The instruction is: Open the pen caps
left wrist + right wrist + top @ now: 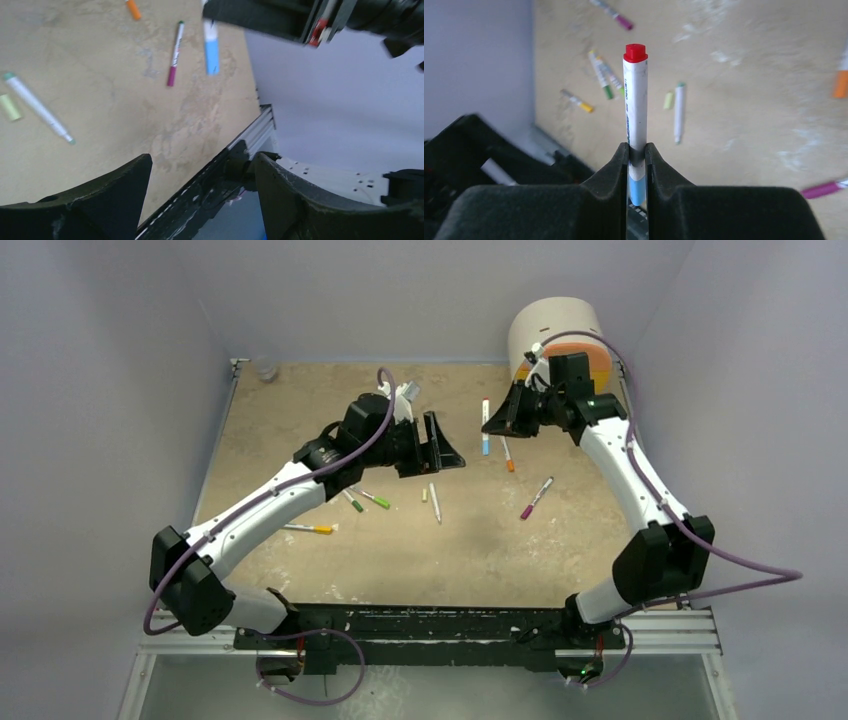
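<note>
My right gripper [637,150] is shut on a white-barrelled pen [635,100], held off the table. The jaws clamp the barrel just above its light-blue pen cap [637,192], and a red plug tops the far end. From above, this pen [486,408] hangs with the blue cap [486,443] nearest me, at the right gripper [496,420]. My left gripper [445,445] is open and empty, a short way left of the held pen. In the left wrist view the gripper [202,160] has only the table edge between its fingers, and the blue cap [212,52] shows further off.
Loose pens lie on the tan table: an orange-capped one [508,455], a magenta one [536,497], two green ones [353,500] [376,499] and a yellow one [310,529]. An uncapped pen [434,502] lies beside a pale cap [424,494]. A cream-and-orange round container [555,335] stands at the back right.
</note>
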`<state>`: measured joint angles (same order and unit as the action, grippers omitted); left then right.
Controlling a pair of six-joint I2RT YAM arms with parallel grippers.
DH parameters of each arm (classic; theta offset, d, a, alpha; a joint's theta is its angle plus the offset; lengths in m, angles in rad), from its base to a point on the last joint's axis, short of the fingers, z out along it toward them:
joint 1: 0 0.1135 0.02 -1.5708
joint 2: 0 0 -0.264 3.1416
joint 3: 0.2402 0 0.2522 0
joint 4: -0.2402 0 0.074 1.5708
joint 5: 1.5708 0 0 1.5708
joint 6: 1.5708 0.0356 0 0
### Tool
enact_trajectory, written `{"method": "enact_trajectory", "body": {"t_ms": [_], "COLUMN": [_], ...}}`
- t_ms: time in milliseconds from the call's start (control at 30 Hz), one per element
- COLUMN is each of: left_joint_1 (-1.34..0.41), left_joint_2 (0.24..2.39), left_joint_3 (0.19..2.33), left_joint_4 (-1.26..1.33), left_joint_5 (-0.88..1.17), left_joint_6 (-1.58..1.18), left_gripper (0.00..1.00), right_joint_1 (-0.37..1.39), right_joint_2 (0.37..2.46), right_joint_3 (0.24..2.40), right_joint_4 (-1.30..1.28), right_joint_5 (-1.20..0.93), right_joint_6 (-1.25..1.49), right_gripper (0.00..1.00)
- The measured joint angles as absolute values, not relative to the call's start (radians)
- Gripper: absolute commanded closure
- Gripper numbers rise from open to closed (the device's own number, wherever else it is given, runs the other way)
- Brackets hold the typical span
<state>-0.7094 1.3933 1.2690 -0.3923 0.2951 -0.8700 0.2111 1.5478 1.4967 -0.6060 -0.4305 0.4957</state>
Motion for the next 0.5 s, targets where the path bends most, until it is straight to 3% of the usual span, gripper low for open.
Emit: {"method": "enact_trajectory", "body": {"t_ms": [233, 500], "left_joint_1": [-0.71, -0.722], "left_joint_2": [1.4, 1.451], "left_joint_3": [1.232, 1.238], "left_joint_4": [-0.142, -0.071], "left_joint_5": [0.368, 0.387], "left_joint_6": [-0.987, -1.011], "left_gripper": [0.28, 0.28], "right_joint_1": [0.257, 0.269], "right_joint_2": [1.467, 1.439], "right_joint_3": [1.342, 1.321], "right_joint_4": [-0.428, -0.27], "right_joint_5": [-0.734, -0.841], "right_joint_6": [0.717, 0.886], "right_gripper": [0.97, 0.98]}}
